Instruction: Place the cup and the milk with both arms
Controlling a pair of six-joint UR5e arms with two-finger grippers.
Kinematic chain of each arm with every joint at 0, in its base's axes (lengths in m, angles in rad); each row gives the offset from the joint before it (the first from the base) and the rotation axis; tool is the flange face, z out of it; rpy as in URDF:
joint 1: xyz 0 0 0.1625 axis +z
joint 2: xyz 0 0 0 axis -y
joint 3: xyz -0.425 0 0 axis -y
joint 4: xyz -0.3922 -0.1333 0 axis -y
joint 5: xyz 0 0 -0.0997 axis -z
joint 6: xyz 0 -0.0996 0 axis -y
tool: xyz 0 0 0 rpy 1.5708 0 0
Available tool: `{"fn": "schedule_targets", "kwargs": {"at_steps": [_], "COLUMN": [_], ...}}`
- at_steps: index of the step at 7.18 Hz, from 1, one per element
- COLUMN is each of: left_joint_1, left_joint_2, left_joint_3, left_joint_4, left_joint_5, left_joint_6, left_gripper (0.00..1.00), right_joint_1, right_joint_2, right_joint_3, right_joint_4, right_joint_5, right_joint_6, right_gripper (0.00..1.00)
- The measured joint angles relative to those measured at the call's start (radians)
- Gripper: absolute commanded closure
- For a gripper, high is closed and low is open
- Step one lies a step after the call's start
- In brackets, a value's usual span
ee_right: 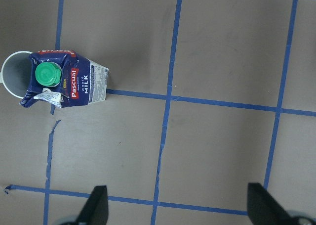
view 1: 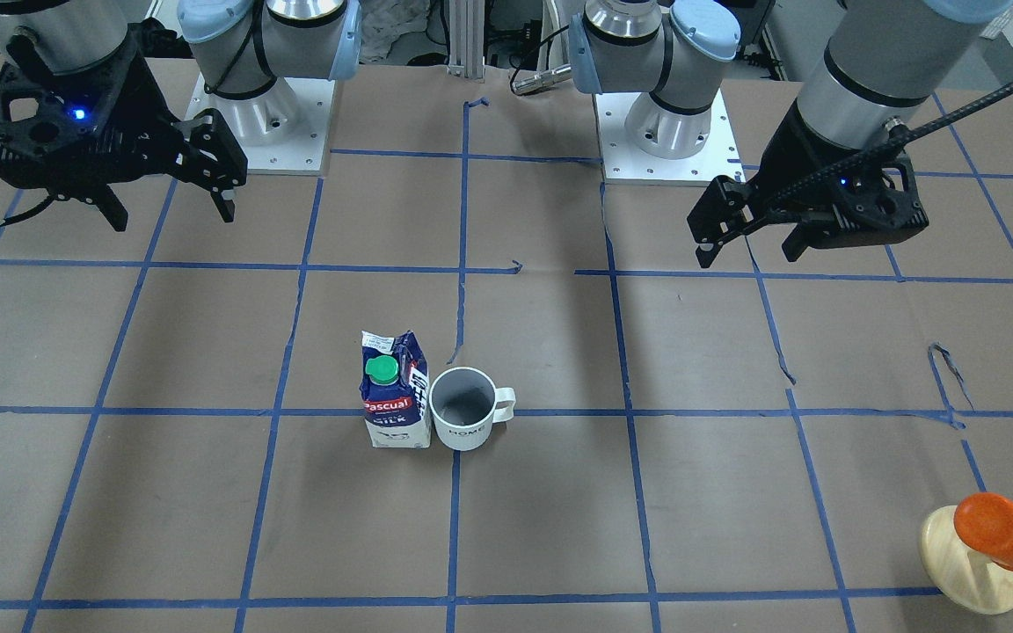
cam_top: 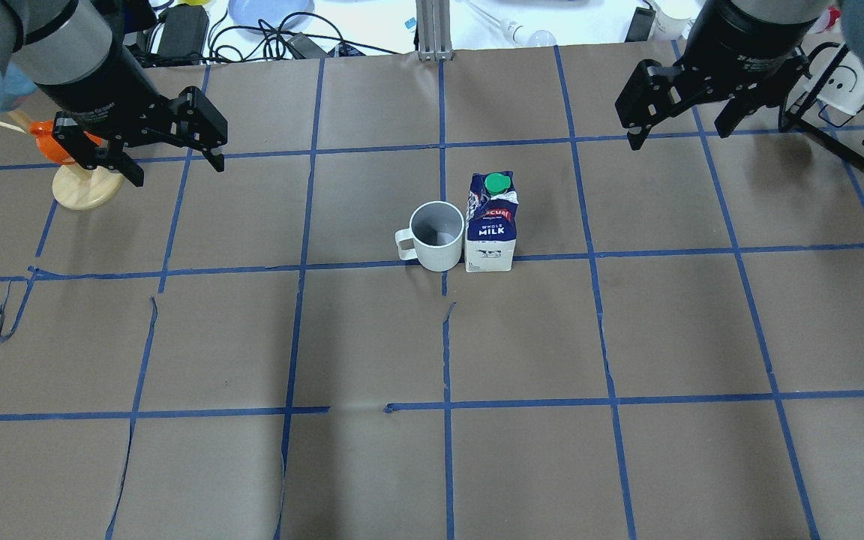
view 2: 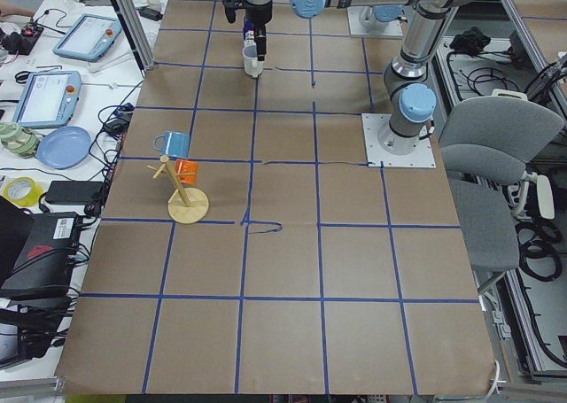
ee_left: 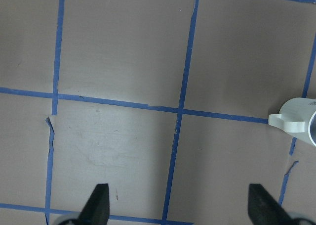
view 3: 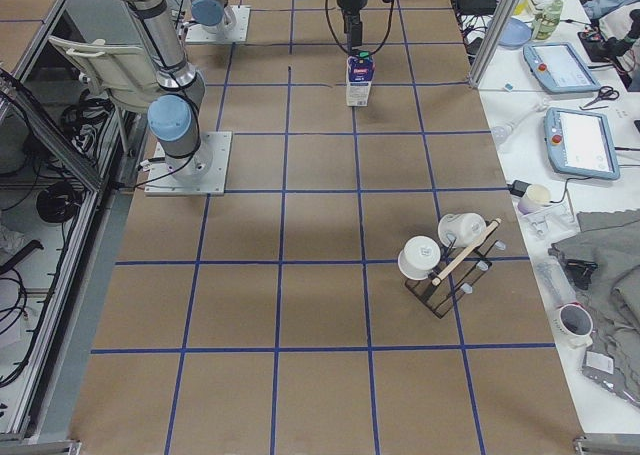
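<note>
The white cup (view 1: pixel 468 410) with a dark grey inside stands near the table's middle, touching or nearly touching the blue and white milk carton (view 1: pixel 396 391) with its green cap. In the overhead view the cup (cam_top: pixel 436 235) is left of the milk (cam_top: pixel 490 225), with its handle pointing away from the carton. My left gripper (cam_top: pixel 177 166) is open and empty, raised well off to the cup's side. My right gripper (cam_top: pixel 676 133) is open and empty, raised well off to the milk's side. The left wrist view catches the cup's handle (ee_left: pixel 291 123). The right wrist view shows the milk (ee_right: pixel 66 84).
A wooden mug stand with an orange mug (cam_top: pixel 79 184) stands well away from my left gripper. A black rack with white cups (cam_top: pixel 841 94) stands well away from my right gripper. The arm bases (view 1: pixel 260 114) are at the robot's edge. Blue tape lines grid the brown table (cam_top: pixel 372 337).
</note>
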Motion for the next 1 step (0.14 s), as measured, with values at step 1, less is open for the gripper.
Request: {"fn": "schedule_targets", "kwargs": {"at_steps": [1], "left_joint_1": [0.0], "left_joint_2": [0.005], "left_joint_3": [-0.007], "left_joint_4": [-0.002], "left_joint_5": [-0.001], "left_joint_6": [-0.001], "left_gripper": [0.0], "right_joint_1": [0.0], "right_joint_2": [0.0], "right_joint_3": [0.0], "right_joint_4": [0.002], "right_joint_5": [0.0], "right_joint_6": [0.0], "right_gripper": [0.0]}}
